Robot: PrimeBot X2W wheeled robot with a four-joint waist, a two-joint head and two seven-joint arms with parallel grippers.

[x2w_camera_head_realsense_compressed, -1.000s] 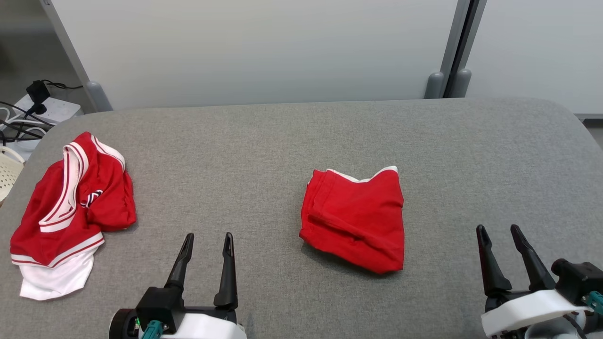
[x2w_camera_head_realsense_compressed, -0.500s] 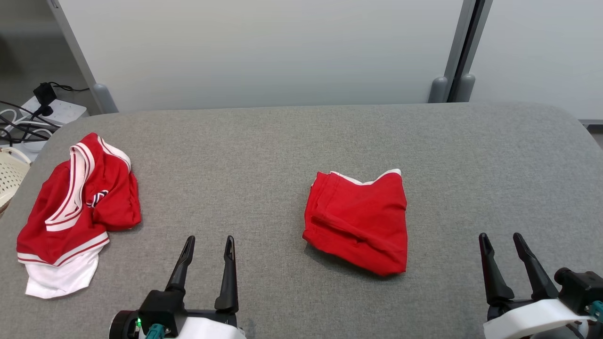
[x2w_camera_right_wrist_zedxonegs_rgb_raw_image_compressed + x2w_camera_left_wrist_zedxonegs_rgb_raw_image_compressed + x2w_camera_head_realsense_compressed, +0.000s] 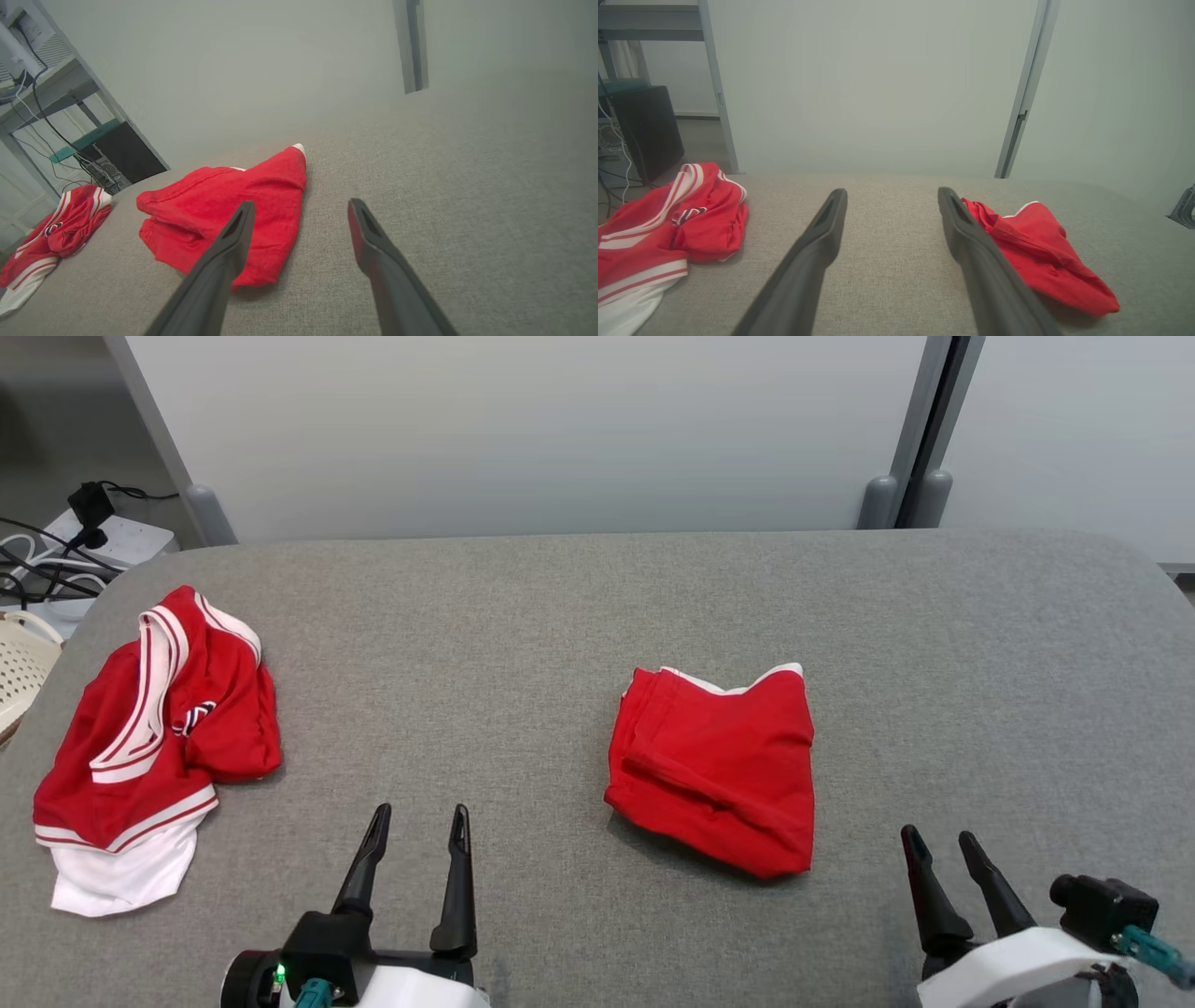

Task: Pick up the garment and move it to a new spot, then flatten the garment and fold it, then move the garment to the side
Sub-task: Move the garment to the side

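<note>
you see two garments on the grey table: one folded red garment near the middle, one crumpled red-and-white jersey at its left end. left end effector and right end effector both hover open, empty

Grey fabric tabletop stretching across the foreground, far corners rounding off. Crumpled red-and-white jersey lying near its left edge, striped trim facing up, white part lying nearest. Pale partition panel standing behind the table, two grey post feet sitting side by side toward its right. Beyond the far left corner, white power strip lying flat, black plug sitting in it, cables trailing off. Cream perforated basket poking in at the left. Black cabinet standing under a grey shelf.
</note>
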